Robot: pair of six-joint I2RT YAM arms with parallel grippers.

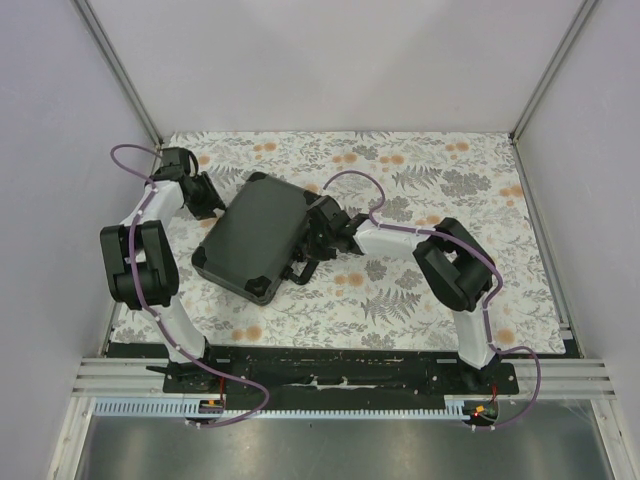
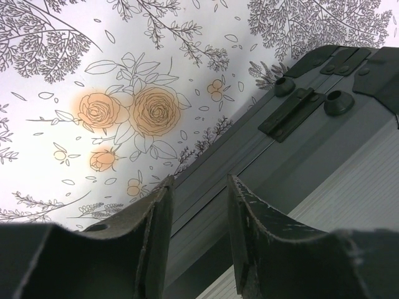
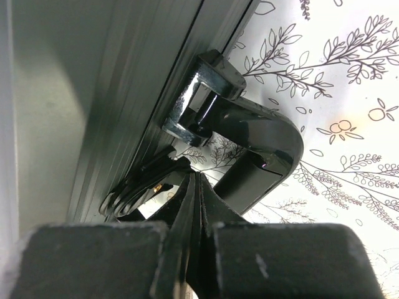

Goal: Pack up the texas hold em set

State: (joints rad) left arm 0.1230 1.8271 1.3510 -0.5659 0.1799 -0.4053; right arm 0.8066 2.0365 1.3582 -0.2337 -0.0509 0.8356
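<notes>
The black briefcase (image 1: 255, 235) lies closed and flat on the floral tablecloth, turned at an angle. Chips, cards and dice are hidden. My left gripper (image 1: 212, 200) is open at the case's back left edge. In the left wrist view its fingers (image 2: 199, 184) straddle the seam of the hinge side (image 2: 349, 180), near a hinge (image 2: 292, 112). My right gripper (image 1: 312, 248) is shut at the case's right side. In the right wrist view its tips (image 3: 196, 177) are pressed together, empty, between the black handle (image 3: 262, 140) and a latch (image 3: 134, 190).
The floral tablecloth (image 1: 430, 290) covers the table. White walls with metal posts (image 1: 120, 80) close in the back and sides. The arm bases sit on a black rail (image 1: 340, 368) at the near edge.
</notes>
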